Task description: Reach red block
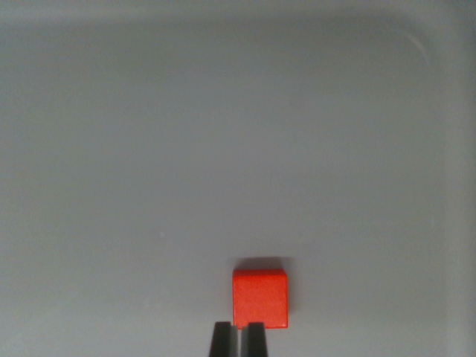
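Plain grey tray floor [223,149] fills view; raised rim [223,15] along top, curved corner at the wrist view's right.

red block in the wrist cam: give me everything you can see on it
The red block is a small cube-like piece, uniform bright red-orange, matte, with no markings visible. It sits flat and square to the camera on the plain grey surface, low in the wrist view and slightly right of centre, casting a thin dark shadow along its far edge. Nothing else lies near it. The two dark fingertips of the gripper stand close together at the bottom edge, overlapping the block's lower left corner in the picture; contact cannot be judged.
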### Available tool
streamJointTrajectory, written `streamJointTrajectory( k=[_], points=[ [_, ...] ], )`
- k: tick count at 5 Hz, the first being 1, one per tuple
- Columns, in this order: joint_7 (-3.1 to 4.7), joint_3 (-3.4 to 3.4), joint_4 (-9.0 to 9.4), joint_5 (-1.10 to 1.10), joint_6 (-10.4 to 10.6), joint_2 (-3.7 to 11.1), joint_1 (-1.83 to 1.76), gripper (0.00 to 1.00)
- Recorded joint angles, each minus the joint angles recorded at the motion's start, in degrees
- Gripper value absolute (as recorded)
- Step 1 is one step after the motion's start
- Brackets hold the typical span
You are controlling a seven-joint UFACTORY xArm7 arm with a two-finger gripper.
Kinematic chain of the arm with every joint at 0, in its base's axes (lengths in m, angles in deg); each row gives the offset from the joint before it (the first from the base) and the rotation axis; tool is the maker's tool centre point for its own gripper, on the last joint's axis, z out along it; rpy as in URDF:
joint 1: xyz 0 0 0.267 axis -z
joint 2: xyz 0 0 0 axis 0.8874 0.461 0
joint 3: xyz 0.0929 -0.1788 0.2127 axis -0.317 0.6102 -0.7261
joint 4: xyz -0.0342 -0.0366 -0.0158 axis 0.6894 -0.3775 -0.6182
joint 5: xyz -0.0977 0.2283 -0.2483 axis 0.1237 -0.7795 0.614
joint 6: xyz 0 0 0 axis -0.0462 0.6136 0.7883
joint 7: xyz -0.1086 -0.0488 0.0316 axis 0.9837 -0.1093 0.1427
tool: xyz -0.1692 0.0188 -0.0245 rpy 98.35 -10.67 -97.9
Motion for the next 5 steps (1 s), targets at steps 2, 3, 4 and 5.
streamJointTrajectory(
  k=[2, 3, 4, 5],
  points=[
    [0.25, 0.16, 2.11, 0.0, 2.5, 0.52, 0.11, 0.0],
    [0.25, 0.16, 2.11, 0.0, 2.5, 0.52, 0.11, 0.0],
    [0.52, 0.33, 4.36, 0.0, 5.2, 1.08, 0.22, 0.0],
    [0.52, 0.33, 4.36, 0.0, 5.2, 1.08, 0.22, 0.0]
  ],
)
